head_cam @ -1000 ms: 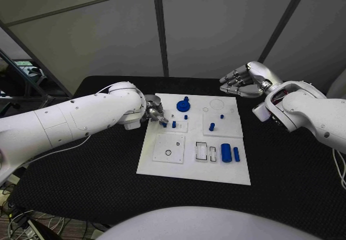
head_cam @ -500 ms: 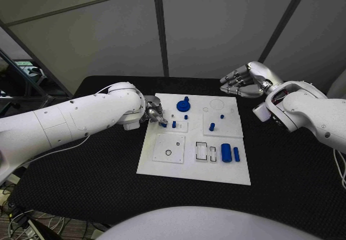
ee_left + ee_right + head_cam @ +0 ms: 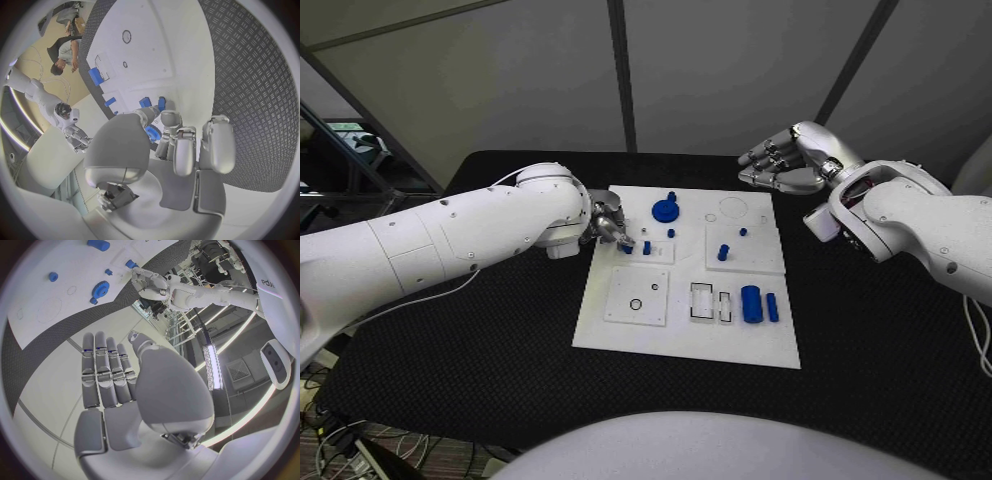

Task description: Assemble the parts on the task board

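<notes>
Working the silver left hand (image 3: 609, 226) at the white task board's (image 3: 678, 345) far-left corner — I'm pinching a small blue part (image 3: 152, 133) at the left end of the small white block, beside another upright blue peg (image 3: 646, 248). My right hand (image 3: 785, 160) is idling, fingers extended and empty, beyond the board — the farther hand.

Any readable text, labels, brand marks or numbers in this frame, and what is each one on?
"edi": partial lettering on a white panel at the rim of the right wrist view; the rest is cut off.
Task board: printed outlines only, no words or numbers readable.
Arms and hands: no legible marking.
</notes>
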Robot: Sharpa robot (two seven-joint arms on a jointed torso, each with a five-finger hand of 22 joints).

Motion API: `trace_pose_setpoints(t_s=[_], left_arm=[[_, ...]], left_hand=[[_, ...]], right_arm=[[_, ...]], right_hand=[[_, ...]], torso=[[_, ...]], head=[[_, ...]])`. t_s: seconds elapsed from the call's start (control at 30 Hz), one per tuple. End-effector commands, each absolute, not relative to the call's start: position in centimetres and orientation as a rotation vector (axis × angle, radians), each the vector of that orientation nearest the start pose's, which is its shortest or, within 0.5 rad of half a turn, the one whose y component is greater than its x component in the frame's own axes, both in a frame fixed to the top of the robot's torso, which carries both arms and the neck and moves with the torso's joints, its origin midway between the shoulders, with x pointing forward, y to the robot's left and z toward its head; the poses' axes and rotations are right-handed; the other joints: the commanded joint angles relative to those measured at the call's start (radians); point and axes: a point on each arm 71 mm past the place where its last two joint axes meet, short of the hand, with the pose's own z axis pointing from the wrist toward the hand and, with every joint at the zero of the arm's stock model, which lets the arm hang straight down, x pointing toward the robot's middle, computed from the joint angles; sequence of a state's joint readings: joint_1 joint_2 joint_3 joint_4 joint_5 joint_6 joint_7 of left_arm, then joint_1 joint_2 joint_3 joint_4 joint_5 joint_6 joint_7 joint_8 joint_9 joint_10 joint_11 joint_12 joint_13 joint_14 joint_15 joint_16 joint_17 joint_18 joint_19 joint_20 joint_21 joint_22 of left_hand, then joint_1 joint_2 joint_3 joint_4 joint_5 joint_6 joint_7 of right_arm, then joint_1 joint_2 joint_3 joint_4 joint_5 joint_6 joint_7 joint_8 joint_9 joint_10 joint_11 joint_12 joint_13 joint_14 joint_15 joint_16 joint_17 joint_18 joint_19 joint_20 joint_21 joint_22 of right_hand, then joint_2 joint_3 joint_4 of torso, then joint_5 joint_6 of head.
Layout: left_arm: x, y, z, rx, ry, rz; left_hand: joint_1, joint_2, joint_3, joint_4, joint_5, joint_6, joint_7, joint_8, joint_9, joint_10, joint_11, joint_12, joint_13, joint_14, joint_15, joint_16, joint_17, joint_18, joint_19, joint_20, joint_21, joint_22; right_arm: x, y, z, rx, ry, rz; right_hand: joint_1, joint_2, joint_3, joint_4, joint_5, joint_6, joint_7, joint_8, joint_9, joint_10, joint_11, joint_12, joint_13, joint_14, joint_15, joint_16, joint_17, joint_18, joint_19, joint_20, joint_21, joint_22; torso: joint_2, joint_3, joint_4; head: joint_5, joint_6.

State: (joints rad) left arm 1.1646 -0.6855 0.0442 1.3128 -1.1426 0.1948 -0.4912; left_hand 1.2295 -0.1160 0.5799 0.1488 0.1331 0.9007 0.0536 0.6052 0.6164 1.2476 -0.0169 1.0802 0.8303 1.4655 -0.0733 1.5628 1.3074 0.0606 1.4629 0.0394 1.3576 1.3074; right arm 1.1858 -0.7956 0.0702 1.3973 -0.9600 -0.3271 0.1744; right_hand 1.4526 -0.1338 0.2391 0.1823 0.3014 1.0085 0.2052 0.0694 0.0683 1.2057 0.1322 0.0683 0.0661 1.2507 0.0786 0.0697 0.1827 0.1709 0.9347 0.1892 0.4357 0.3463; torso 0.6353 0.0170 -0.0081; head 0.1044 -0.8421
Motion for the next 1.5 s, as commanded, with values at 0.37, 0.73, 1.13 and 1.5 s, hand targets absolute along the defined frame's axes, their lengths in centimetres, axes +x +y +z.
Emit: trace_pose_setpoints(t_s=[0.37, 0.73, 1.13, 1.5], left_arm=[[51.37, 19.77, -23.84, -0.176, 2.359, -0.376], [51.67, 19.79, -23.83, -0.196, 2.345, -0.367], [51.78, 19.82, -23.89, -0.197, 2.351, -0.357], [51.98, 20.21, -23.71, -0.232, 2.314, -0.354]], left_hand=[[-0.106, -0.013, -0.013, -0.067, 0.0, 0.063, -0.029, 0.008, 0.009, 0.047, -0.025, 0.04, 0.048, 0.101, -0.021, -0.003, 0.248, -0.011, 0.032, -0.022, 0.014, 0.102], [-0.135, 0.002, -0.095, -0.033, 0.0, 0.075, -0.029, -0.003, 0.009, 0.046, -0.025, 0.04, 0.052, 0.1, -0.023, -0.004, 0.247, -0.012, 0.035, -0.024, 0.017, 0.108], [-0.155, 0.015, -0.174, 0.002, -0.001, 0.085, -0.029, -0.008, 0.012, 0.05, -0.025, 0.047, 0.064, 0.101, -0.023, -0.002, 0.25, -0.015, 0.041, -0.025, 0.028, 0.12], [-0.204, 0.019, -0.334, 0.09, -0.003, 0.092, -0.028, -0.013, 0.018, 0.052, -0.024, 0.051, 0.072, 0.102, -0.023, 0.0, 0.253, -0.016, 0.044, -0.025, 0.032, 0.127]], right_arm=[[51.71, -21.03, -15.14, 0.231, 1.542, 1.055], [51.71, -20.92, -15.14, 0.23, 1.541, 1.057], [51.72, -20.91, -15.15, 0.231, 1.543, 1.056], [51.74, -21.01, -15.16, 0.232, 1.542, 1.054]], right_hand=[[-0.003, 0.009, -0.003, -0.003, 0.004, -0.009, -0.001, -0.002, 0.0, -0.008, 0.002, -0.002, 0.0, 0.001, 0.006, -0.005, -0.002, 0.011, 0.003, 0.003, -0.009, -0.003], [-0.005, 0.008, -0.004, -0.002, 0.004, -0.009, -0.001, -0.002, 0.0, -0.008, 0.002, -0.002, 0.0, 0.001, 0.006, -0.005, -0.002, 0.011, 0.003, 0.003, -0.01, -0.004], [-0.01, 0.007, -0.007, 0.0, 0.004, -0.009, -0.001, -0.002, 0.0, -0.009, 0.003, -0.002, 0.0, 0.0, 0.007, -0.005, -0.004, 0.011, 0.004, 0.004, -0.014, -0.006], [-0.016, 0.008, -0.01, 0.004, 0.004, -0.01, 0.0, -0.002, 0.0, -0.01, 0.003, -0.002, 0.0, -0.001, 0.008, -0.005, -0.005, 0.01, 0.006, 0.005, -0.017, -0.009]], torso=[[-0.001, 0.0008, 0.0009], [0.0, -0.0005, 0.0001], [-0.001, 0.0001, 0.0001], [-0.002, -0.0009, 0.0012]], head=[[-0.005, -0.003], [-0.005, -0.005], [-0.008, -0.006], [-0.011, -0.006]])
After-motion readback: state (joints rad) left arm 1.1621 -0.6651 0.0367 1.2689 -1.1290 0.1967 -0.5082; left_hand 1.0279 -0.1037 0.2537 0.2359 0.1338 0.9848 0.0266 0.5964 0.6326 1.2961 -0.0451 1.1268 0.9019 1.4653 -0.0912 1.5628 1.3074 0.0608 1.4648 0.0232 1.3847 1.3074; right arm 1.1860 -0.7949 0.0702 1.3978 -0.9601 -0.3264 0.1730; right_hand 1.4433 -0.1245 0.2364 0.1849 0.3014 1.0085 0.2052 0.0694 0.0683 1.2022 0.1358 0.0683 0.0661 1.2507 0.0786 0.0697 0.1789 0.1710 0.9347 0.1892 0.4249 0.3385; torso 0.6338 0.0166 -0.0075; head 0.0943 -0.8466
